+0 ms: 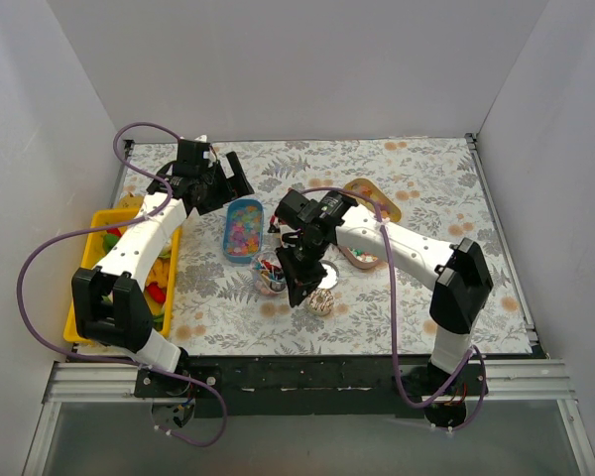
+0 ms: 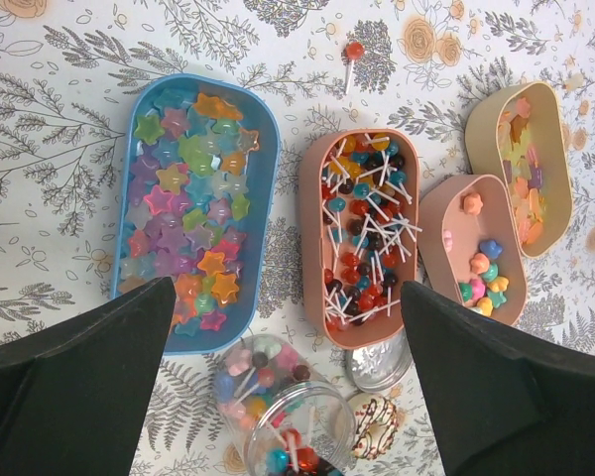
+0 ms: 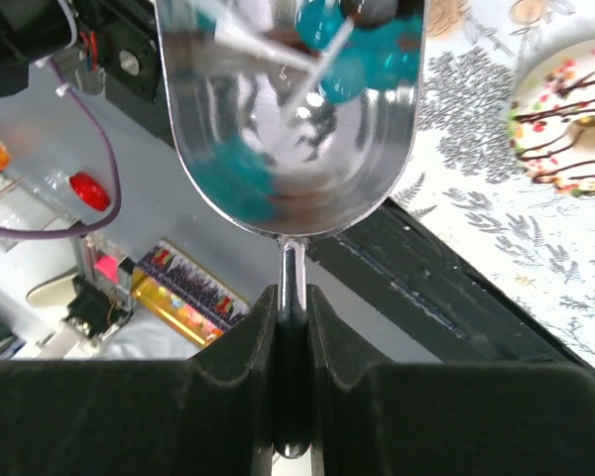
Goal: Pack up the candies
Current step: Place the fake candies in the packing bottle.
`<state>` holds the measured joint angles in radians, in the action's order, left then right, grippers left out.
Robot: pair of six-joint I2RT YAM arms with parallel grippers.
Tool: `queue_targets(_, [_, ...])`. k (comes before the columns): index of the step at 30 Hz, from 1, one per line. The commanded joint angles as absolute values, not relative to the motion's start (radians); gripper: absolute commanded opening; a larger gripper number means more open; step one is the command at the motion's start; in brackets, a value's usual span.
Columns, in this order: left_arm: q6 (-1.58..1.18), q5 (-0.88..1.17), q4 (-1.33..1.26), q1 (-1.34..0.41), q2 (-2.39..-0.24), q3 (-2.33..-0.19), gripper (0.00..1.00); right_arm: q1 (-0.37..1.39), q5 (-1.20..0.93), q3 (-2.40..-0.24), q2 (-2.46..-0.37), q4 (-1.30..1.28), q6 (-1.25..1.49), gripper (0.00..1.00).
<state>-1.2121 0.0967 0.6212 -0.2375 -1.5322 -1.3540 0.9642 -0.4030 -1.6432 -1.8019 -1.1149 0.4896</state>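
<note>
Table [image 1: 426, 188], walls on three sides | left end effector [image 2: 288, 286] spread, empty | right end effector [image 3: 290, 297] clamps scoop [image 3: 293, 149] handle

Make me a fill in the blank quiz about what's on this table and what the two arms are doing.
1. The blue tray holds ___-shaped candies.
2. The right gripper has its jaws shut on the handle of a metal ___.
3. The left gripper hangs above the trays with its jaws ___.
Missing words: star; scoop; open.
</note>
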Motion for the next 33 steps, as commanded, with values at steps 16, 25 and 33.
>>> queue_targets(16, [-1.198,0.077,0.618,-0.232,-1.482,-1.355,0.98,0.893,-0.719,-1.543,-1.767,-1.085,0.56,0.01])
queue_targets(25, [-1.2,0.074,0.617,-0.232,-1.482,-1.355,0.98,0.867,-0.758,-1.54,-1.74,-1.046,0.615,0.01])
queue_targets(33, [-1.203,0.09,0.615,-0.233,-1.5,-1.373,0.98,0.856,-0.698,-1.618,-1.724,-1.069,0.614,0.01])
